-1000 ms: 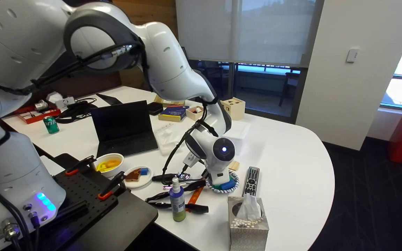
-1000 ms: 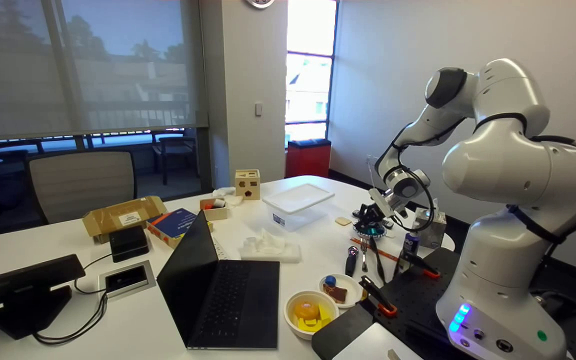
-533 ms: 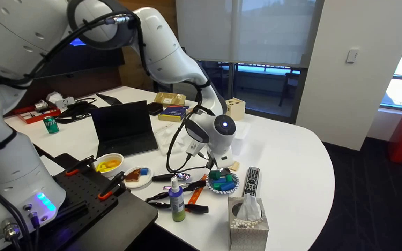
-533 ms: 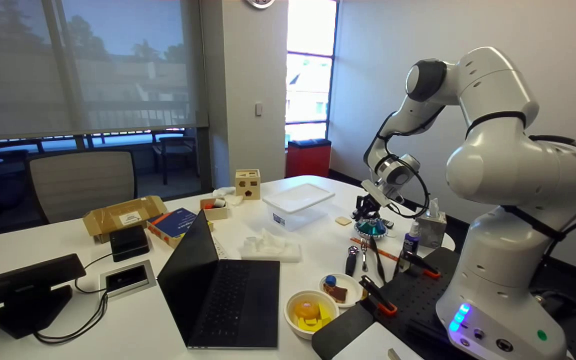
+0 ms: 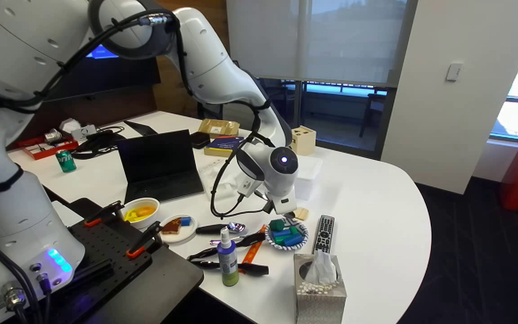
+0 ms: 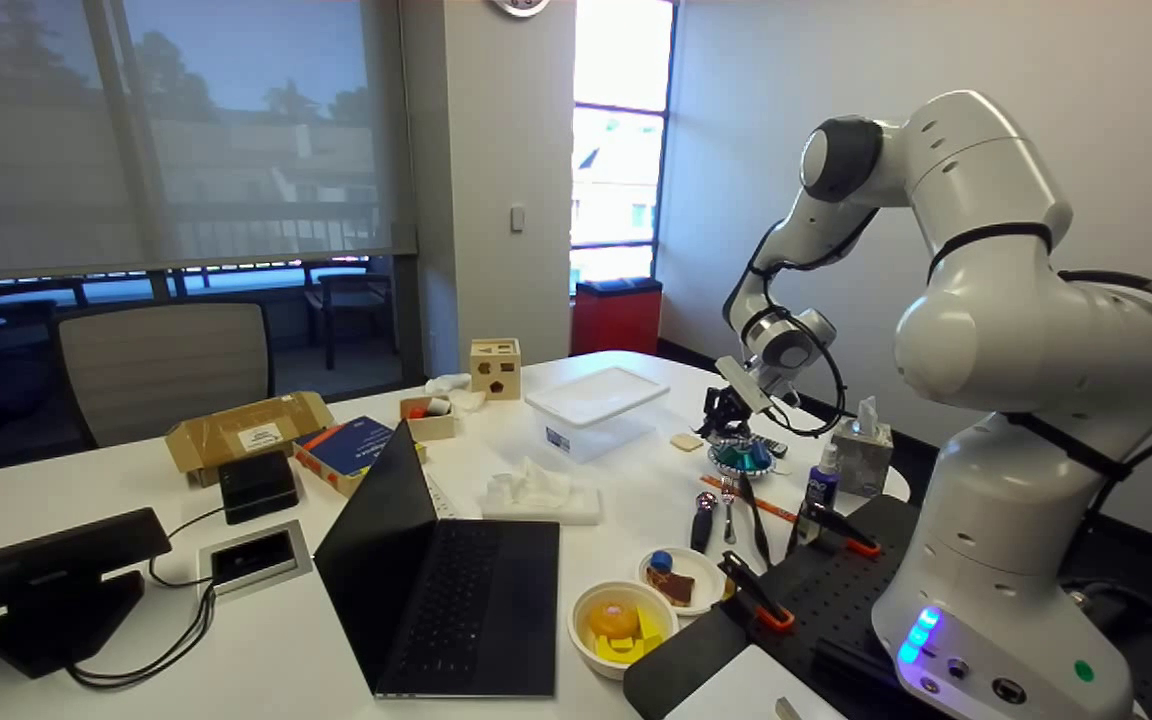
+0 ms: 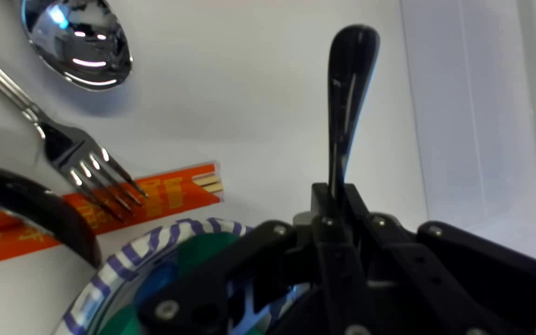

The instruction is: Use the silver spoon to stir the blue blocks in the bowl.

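Claw (image 7: 337, 197) grips slim dark glossy spoon (image 7: 352, 74); hard stirring could shove blue cylindrical blocks (image 5: 292, 239) from the round striped bowl (image 7: 128, 256)

I'm looking at an office: white table (image 6: 626, 525) under my gripper (image 7: 336, 195), laptop (image 6: 481, 605) and chair (image 6: 166, 380) well away from it!

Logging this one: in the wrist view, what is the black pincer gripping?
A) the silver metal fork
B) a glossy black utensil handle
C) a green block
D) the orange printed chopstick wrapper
B: the glossy black utensil handle sticks out from between the closed fingers of the black pincer, while the silver metal fork lies apart, its tines over the orange printed chopstick wrapper.
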